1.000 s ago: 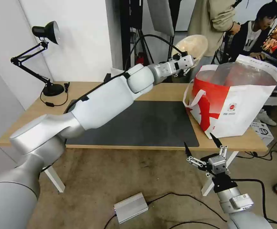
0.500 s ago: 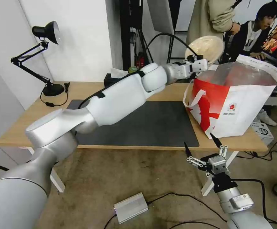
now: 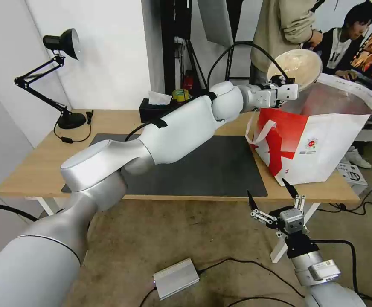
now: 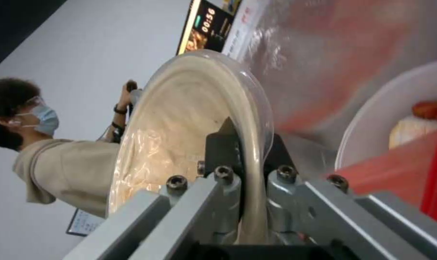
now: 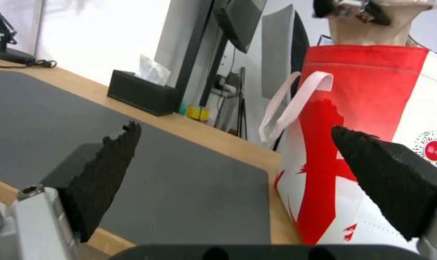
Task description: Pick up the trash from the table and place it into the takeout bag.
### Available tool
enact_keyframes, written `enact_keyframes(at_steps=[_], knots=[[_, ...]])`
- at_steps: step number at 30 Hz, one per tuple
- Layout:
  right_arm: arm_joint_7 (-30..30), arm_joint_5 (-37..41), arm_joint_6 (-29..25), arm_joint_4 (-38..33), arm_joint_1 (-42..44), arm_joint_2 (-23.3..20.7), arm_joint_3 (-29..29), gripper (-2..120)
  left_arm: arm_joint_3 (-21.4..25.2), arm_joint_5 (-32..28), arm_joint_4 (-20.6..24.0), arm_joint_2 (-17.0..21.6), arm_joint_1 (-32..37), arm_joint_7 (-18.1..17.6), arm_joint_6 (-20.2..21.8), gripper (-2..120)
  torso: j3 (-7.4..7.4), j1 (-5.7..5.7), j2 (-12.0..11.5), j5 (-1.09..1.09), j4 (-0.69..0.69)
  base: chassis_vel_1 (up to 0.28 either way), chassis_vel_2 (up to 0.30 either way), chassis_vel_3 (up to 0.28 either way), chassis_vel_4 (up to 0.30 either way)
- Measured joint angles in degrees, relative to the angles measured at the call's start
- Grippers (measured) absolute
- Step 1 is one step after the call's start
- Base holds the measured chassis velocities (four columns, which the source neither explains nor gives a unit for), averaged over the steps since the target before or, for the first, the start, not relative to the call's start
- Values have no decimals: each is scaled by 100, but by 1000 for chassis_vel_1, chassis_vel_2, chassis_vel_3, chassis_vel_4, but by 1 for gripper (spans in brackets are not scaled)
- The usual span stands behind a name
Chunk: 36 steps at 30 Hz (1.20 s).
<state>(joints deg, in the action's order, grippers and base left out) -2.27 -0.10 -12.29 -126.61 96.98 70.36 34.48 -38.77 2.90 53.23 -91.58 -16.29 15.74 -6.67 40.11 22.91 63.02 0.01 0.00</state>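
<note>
Head view first: left end effector point(image 3: 289, 86) reaches far out over the near rim of the takeout bag point(image 3: 322, 145), pinching the round beige lidded bowl point(image 3: 294, 68) by its edge so the bowl stands tilted on its side, above the bag's open mouth. The bag sits at the right end of the table point(image 3: 32, 166), beside the dark mat point(image 3: 203, 166). The right end effector point(image 3: 274, 199) is held level in front of the table's front edge, fingers spread wide and holding nothing.

Left wrist view: the black pads point(image 4: 221, 148) clamp the bowl's rim, with foil lining behind it and the wide white bowl point(image 4: 397, 122) of scraps (red and tan bits showing) apparently lying inside the bag.

Right wrist view: the open fingertips point(image 5: 115, 155) frame the mat and the bag's red side.

Judging from this, the step in hand is the drop-off; the next move calls for lowering past the rim before letting go.
</note>
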Motion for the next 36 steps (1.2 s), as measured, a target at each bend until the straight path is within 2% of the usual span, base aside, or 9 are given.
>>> enact_keyframes(at_steps=[14,23,36], knots=[[0,0,0,0,0,0,0,100,-126,539,-67,8,-76,199,-83,1,0,0,0,0,0,0,0,0,0],[0,0,0,0,0,0,0,100,-152,1205,-150,9,-232,405,-283,1,0,0,0,-1,0,0,0,0,0],[0,0,0,0,0,0,0,100,-349,1532,-127,6,-459,550,-357,1,0,0,0,-1,0,0,0,0,0]])
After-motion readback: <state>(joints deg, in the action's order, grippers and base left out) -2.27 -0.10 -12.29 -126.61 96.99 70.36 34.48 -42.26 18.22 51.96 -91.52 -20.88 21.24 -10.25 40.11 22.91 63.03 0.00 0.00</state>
